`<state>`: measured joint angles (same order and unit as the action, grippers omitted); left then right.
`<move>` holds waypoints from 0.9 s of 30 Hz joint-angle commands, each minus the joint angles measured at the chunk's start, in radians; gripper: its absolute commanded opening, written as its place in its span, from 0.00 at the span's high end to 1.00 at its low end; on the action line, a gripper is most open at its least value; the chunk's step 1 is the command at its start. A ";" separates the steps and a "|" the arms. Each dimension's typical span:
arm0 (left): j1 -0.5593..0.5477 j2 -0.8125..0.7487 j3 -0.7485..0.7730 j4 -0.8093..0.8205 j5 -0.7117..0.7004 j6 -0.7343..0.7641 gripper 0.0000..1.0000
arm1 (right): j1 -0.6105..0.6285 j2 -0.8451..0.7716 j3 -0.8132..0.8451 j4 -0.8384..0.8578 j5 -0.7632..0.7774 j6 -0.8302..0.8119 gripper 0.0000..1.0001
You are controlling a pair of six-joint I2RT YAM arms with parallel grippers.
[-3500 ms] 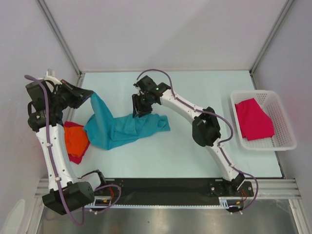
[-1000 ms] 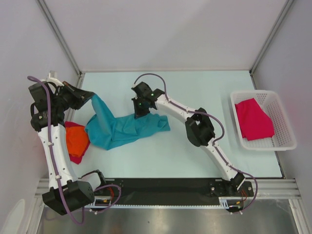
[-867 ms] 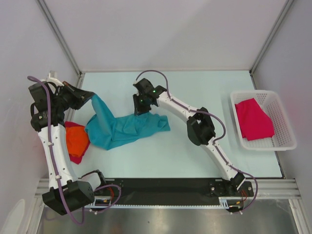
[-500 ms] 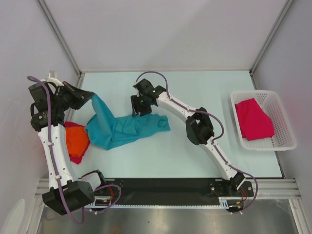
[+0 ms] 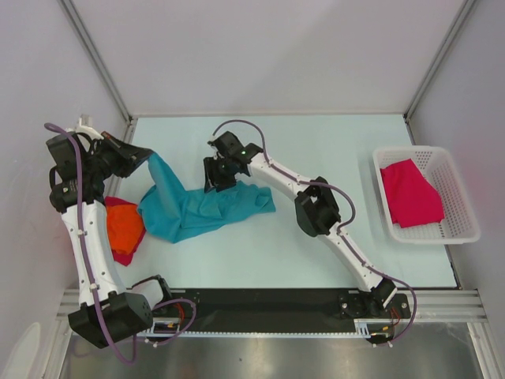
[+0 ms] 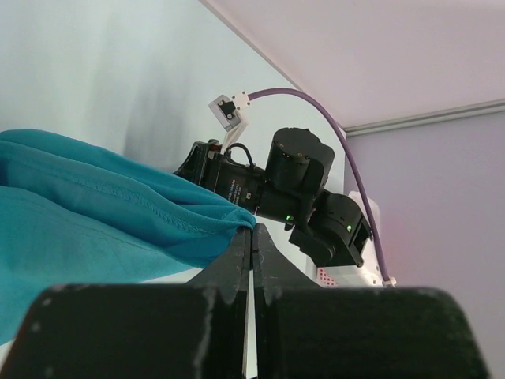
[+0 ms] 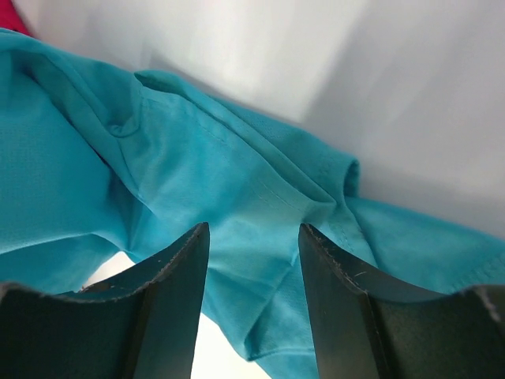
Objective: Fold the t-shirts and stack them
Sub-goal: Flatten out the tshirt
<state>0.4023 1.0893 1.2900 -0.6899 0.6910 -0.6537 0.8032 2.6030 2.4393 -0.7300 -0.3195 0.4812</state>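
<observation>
A teal t-shirt (image 5: 197,207) lies crumpled on the table, one corner lifted toward the upper left. My left gripper (image 5: 146,156) is shut on that corner; in the left wrist view its tips (image 6: 252,229) pinch the teal hem (image 6: 181,217). My right gripper (image 5: 213,180) hovers open over the shirt's upper edge. In the right wrist view its fingers (image 7: 177,268) stand apart with teal cloth (image 7: 237,181) below them and nothing held. An orange t-shirt (image 5: 125,225) lies on a dark red one (image 5: 122,254) at the left. A magenta-pink t-shirt (image 5: 410,192) sits in the basket.
The white lattice basket (image 5: 465,213) stands at the table's right edge. The left arm's upper link rises along the left wall beside the orange and dark red pile. The right arm's wrist (image 6: 308,197) shows close behind the teal hem in the left wrist view.
The right gripper has opened wider and come down toward the teal shirt, shifting slightly left over its upper edge. The left gripper keeps its hold, unmoved.
</observation>
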 commanded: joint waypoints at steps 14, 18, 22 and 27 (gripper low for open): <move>0.004 0.017 0.051 -0.020 -0.025 0.052 1.00 | -0.030 0.012 0.040 0.050 -0.009 0.005 0.46; 0.004 0.021 0.048 -0.014 -0.027 0.052 1.00 | -0.039 0.020 0.035 0.046 -0.013 0.005 0.48; 0.004 0.023 0.045 -0.013 -0.030 0.057 1.00 | -0.033 0.023 0.036 0.024 0.006 -0.004 0.50; 0.004 0.024 0.032 -0.005 -0.024 0.054 1.00 | -0.033 -0.023 0.033 0.004 0.057 -0.035 0.49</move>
<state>0.4023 1.1145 1.3132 -0.7204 0.6613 -0.6189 0.7712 2.6568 2.4523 -0.6914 -0.3241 0.4915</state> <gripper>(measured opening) 0.005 0.505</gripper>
